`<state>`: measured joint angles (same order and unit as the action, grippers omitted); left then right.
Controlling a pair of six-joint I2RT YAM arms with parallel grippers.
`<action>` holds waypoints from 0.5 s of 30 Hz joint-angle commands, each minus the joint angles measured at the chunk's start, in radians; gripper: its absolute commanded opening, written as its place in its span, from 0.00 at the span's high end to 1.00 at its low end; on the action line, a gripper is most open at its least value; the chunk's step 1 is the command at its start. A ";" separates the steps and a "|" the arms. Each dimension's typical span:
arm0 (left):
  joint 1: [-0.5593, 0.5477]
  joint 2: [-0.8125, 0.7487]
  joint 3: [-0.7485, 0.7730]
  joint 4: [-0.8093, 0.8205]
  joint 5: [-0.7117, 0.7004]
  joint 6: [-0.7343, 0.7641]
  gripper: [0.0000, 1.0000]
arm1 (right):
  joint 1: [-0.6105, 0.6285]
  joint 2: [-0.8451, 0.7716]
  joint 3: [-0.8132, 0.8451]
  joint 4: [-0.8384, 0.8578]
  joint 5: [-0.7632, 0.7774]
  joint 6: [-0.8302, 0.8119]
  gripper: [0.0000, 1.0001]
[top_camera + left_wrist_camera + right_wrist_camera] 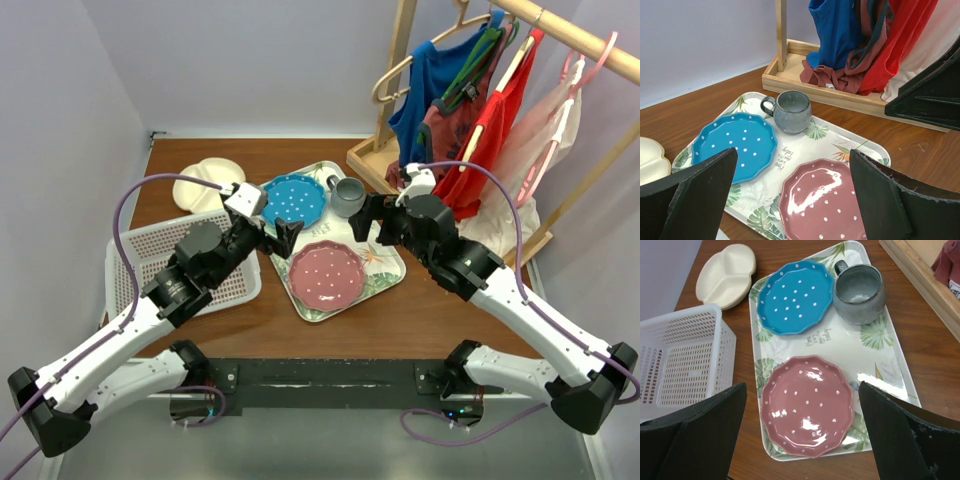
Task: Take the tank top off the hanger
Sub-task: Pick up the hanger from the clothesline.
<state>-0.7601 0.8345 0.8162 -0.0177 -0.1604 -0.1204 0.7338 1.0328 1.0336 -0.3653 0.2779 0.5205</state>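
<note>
Several garments hang from a wooden rack (565, 28) at the back right. The blue sleeveless one (420, 95) on a wooden hanger (398, 66) looks like the tank top; its hem (837, 30) reaches down to the rack's base. Beside it hang a maroon top (832, 77), a red top (490, 140) and a sheer white one (540, 140). My left gripper (281, 236) (792, 156) is open over the tray, short of the rack. My right gripper (371, 221) (802, 387) is also open above the tray, with nothing between its fingers.
A leaf-print tray (385, 268) in the middle of the wooden table carries a blue dotted plate (294, 199), a pink dotted plate (326, 274) and a grey mug (347, 195). A white mesh basket (150, 262) and a cream divided dish (210, 183) lie to the left.
</note>
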 commanded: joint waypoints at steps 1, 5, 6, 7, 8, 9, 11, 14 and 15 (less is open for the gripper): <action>0.001 -0.015 0.018 0.038 0.010 0.001 0.00 | 0.003 -0.025 0.040 0.040 0.017 0.015 0.01; 0.001 -0.018 0.020 0.038 0.010 0.002 0.00 | 0.003 -0.027 0.049 0.037 0.004 0.012 0.01; -0.001 -0.018 0.020 0.038 0.010 0.002 0.00 | 0.003 -0.027 0.051 0.039 0.000 0.012 0.01; 0.001 -0.020 0.020 0.039 0.009 0.002 0.00 | 0.004 -0.027 0.060 0.037 0.000 0.012 0.02; 0.001 -0.020 0.020 0.039 0.009 0.002 0.00 | 0.003 -0.027 0.066 0.035 -0.002 0.010 0.01; 0.001 -0.021 0.018 0.039 0.009 0.002 0.00 | 0.003 -0.027 0.075 0.035 -0.002 0.003 0.01; 0.001 -0.020 0.018 0.041 -0.008 -0.008 0.00 | 0.003 -0.025 0.118 0.022 0.003 -0.008 0.01; 0.001 -0.020 0.015 0.053 -0.010 -0.031 0.00 | 0.003 -0.030 0.215 -0.012 0.038 -0.042 0.02; 0.001 -0.018 0.021 0.056 0.001 -0.033 0.00 | 0.003 -0.034 0.241 -0.020 0.047 -0.068 0.02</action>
<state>-0.7601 0.8280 0.8162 -0.0170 -0.1623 -0.1230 0.7338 1.0313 1.1347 -0.3912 0.2760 0.5098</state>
